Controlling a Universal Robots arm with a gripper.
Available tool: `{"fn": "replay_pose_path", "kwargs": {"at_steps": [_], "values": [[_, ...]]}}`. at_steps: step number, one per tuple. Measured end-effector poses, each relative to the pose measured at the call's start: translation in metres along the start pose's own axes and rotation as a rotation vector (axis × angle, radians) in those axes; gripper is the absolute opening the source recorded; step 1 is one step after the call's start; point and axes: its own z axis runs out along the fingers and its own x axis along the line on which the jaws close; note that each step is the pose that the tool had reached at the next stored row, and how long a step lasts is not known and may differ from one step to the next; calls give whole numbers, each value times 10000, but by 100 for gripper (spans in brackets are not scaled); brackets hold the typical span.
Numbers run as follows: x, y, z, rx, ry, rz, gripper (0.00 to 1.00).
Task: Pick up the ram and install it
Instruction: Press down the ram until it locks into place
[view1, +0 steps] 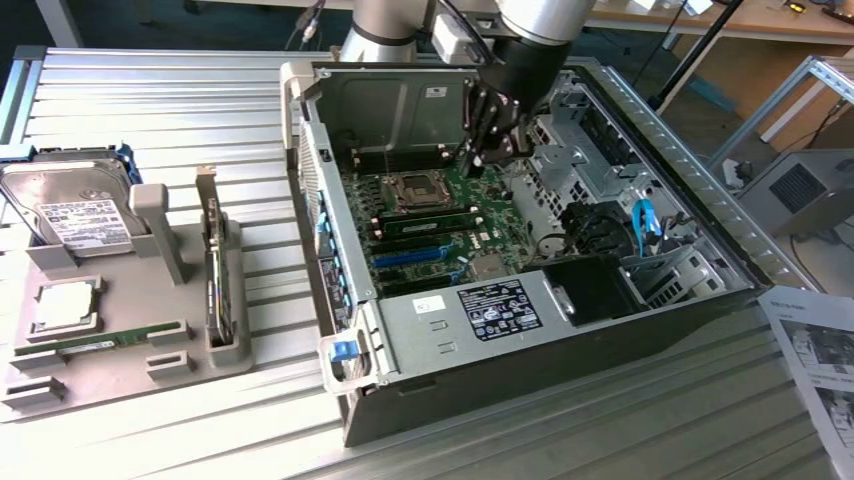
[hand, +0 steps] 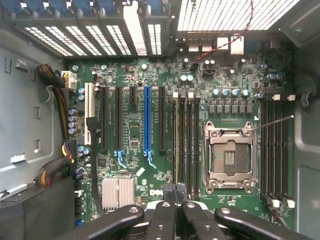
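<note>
Ram stands on its long edge in the tray cradle at the exterior view's left, presented for a clean pick, well apart from your gripper. It's fully closed on nothing, hanging high over the motherboard, likely so you see the slots beside the CPU socket

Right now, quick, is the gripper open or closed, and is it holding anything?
Gripper: closed, over the motherboard; it holds nothing.
</note>
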Motion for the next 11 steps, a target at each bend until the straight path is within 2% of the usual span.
{"fn": "replay_pose_path", "kwargs": {"at_steps": [11], "values": [[-4, -7, 157, 0, 0, 0, 11]]}}
